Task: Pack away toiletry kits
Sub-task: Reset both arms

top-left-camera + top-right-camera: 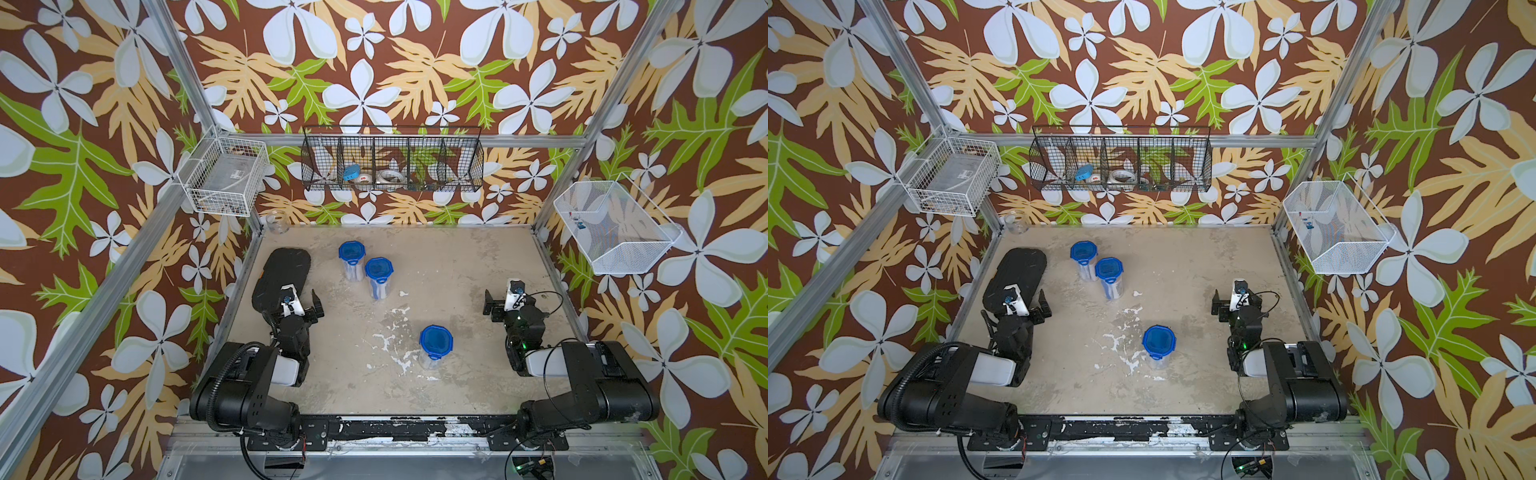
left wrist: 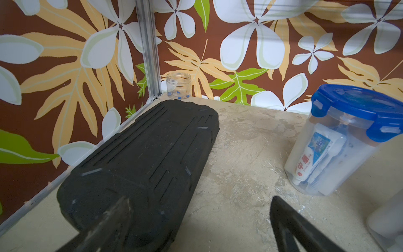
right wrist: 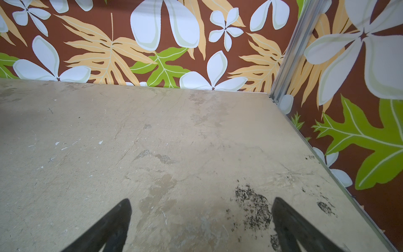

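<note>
Three toiletry kits, clear cups with blue clip lids, stand upright on the table in both top views. Two stand close together at the back left (image 1: 351,259) (image 1: 378,276), one alone near the front middle (image 1: 435,347). In the left wrist view the nearest kit (image 2: 349,139) holds a toothpaste tube (image 2: 309,157). My left gripper (image 1: 301,297) (image 2: 199,203) is open and empty, with one finger over the near end of the black case (image 2: 141,163). My right gripper (image 1: 503,297) (image 3: 201,201) is open over bare table at the right.
A clear glass jar (image 1: 277,221) sits in the back left corner behind the black case (image 1: 282,270). A white wire basket (image 1: 224,178), a black wire rack (image 1: 392,164) and a white mesh basket (image 1: 615,228) hang on the walls. The table (image 1: 436,266) is worn beige.
</note>
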Robot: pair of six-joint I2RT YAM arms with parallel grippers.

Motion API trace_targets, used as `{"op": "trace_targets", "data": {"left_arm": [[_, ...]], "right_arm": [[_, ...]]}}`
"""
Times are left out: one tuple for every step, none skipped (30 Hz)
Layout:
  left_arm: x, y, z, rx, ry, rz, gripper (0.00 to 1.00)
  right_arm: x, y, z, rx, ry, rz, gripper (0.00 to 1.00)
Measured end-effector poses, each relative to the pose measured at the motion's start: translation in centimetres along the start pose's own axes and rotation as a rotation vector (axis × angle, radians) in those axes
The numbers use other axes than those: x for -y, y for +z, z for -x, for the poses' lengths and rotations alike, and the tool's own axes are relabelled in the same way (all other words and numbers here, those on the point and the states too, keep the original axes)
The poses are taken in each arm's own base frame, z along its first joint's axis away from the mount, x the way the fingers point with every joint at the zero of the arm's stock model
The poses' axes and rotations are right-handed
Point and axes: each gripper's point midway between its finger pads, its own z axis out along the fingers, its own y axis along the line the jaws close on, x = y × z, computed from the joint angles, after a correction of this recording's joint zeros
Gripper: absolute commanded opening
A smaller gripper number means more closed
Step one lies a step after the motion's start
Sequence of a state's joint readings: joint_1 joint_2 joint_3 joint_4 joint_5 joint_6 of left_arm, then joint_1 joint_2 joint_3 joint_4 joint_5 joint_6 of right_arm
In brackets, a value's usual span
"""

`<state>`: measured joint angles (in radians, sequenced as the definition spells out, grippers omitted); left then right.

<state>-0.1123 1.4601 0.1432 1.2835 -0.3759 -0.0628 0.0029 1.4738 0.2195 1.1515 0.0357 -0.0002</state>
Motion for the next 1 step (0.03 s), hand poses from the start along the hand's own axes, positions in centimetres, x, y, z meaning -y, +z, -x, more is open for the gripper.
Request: {"op": "trace_targets", "data": {"left_arm": [[-0.03,-0.04,-0.04,-0.001,0.0,0.0,1.0]], "right_arm": [[0.0,-0.02,-0.01,0.0,0.0,0.0,1.0]]}}
